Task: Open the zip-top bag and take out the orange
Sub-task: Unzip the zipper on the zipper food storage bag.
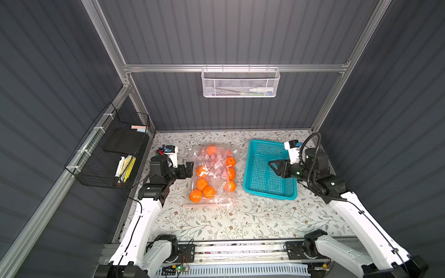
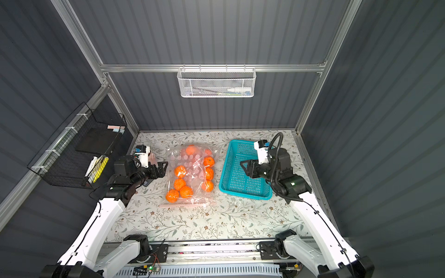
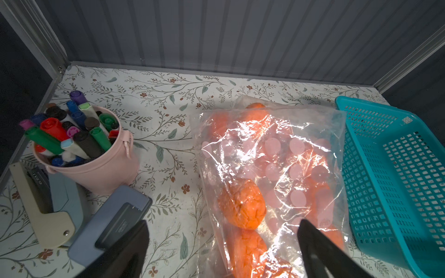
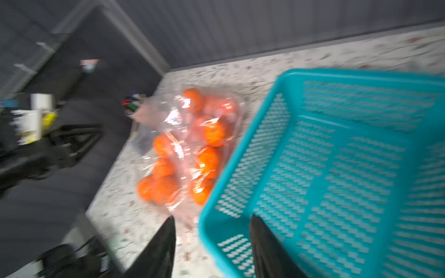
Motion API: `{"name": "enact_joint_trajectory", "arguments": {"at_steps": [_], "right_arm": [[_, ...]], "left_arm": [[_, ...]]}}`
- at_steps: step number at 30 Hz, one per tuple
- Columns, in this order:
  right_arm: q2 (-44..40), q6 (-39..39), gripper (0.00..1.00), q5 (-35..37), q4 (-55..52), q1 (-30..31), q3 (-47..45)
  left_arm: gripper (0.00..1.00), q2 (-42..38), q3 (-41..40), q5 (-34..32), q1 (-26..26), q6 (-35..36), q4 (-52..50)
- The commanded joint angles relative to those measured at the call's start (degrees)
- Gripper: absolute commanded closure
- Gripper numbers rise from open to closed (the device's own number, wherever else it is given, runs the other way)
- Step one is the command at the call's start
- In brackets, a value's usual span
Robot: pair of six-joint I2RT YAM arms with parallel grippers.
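Note:
The clear zip-top bag (image 1: 216,168) (image 2: 192,168) lies flat mid-table with several oranges (image 1: 202,171) (image 2: 179,171) inside. Its pinkish zip strip (image 1: 207,205) runs along the near edge. My left gripper (image 1: 190,169) (image 2: 163,169) is open at the bag's left edge. In the left wrist view its jaws (image 3: 222,222) straddle that edge, over an orange (image 3: 242,204) under the plastic. My right gripper (image 1: 274,168) (image 2: 244,167) hovers open over the teal basket (image 1: 265,142). The blurred right wrist view shows nothing between its fingers (image 4: 212,216).
The teal basket (image 2: 243,192) (image 3: 385,168) (image 4: 337,144) sits just right of the bag. Left of the bag are a pink cup of markers (image 3: 101,168), a hole punch (image 3: 113,223) and a stapler (image 3: 48,211). A black wire rack (image 1: 108,154) hangs on the left wall.

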Motion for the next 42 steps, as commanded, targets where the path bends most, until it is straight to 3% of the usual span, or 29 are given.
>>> {"name": "enact_joint_trajectory", "arguments": {"at_steps": [1,5,8,11,21,30,42], "right_arm": [[3.1,11.0,0.53,-2.9,2.4,10.5,-5.0],[11.4,12.8,0.55,4.9,0.4,23.8,-4.1],[19.9,18.1,0.59,8.1,3.2,29.3,-4.7],[24.8,22.1,0.56,9.7,9.8,32.6,-6.4],[33.8,29.1,0.53,17.1,17.9,33.6,-7.3],[37.9,30.5,0.53,13.5,23.1,33.6,-4.9],[35.9,31.0,0.73,11.7,23.6,33.6,-2.2]], "left_arm": [[0.03,-0.5,-0.7,-0.5,-0.3,0.7,0.2],[0.03,-1.0,-0.8,-0.5,-0.3,0.6,0.1],[0.03,-1.2,-1.1,-0.5,-0.3,0.8,0.2],[0.03,-1.1,-1.0,-0.7,-0.3,0.9,-0.1],[0.03,-1.5,-1.1,-0.7,-0.3,1.1,-0.1],[0.03,-1.5,-1.2,-0.6,-0.3,1.2,-0.1],[0.03,-1.7,-1.2,-0.7,-0.3,1.1,-0.1]]}}
